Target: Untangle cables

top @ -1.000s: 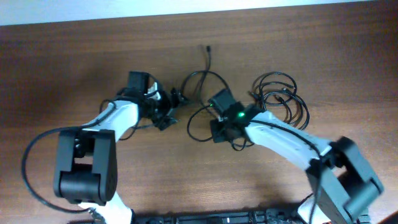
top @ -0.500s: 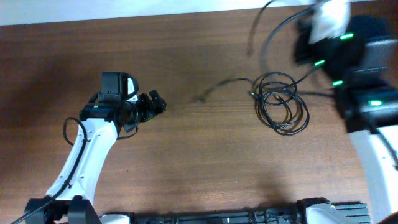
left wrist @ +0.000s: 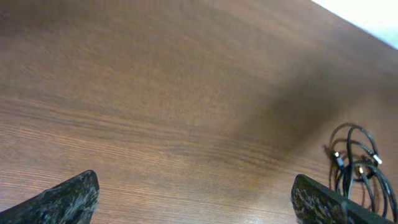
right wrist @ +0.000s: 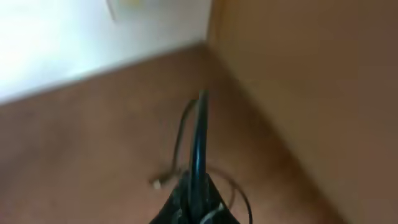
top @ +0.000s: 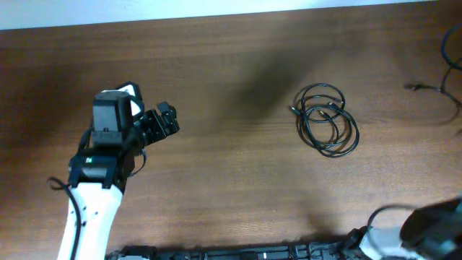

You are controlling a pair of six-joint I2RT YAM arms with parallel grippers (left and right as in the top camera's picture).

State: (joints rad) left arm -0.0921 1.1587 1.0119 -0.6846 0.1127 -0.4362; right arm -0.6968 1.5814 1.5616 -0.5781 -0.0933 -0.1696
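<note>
One black cable lies as a coiled bundle (top: 328,120) on the table's right half; it also shows in the left wrist view (left wrist: 357,163) at the right edge. A second cable (top: 432,88) trails in from the overhead view's right edge, its plug end on the table. My left gripper (top: 163,120) is open and empty at the left, far from the coil; its fingers (left wrist: 194,188) stand wide apart over bare wood. In the blurred right wrist view, my right gripper (right wrist: 198,194) is shut on a black cable (right wrist: 199,134), with a pale tip (right wrist: 157,183) below. The right gripper is outside the overhead view.
The wooden table (top: 231,65) ends at a pale wall along the back. The right arm's base (top: 432,225) shows at the bottom right corner. The left arm's own black wire loops near its base (top: 52,184).
The right arm has swung away to the right and out of the overhead view, taking a cable with it. The left arm has drawn back to the left. The coil has not moved.
</note>
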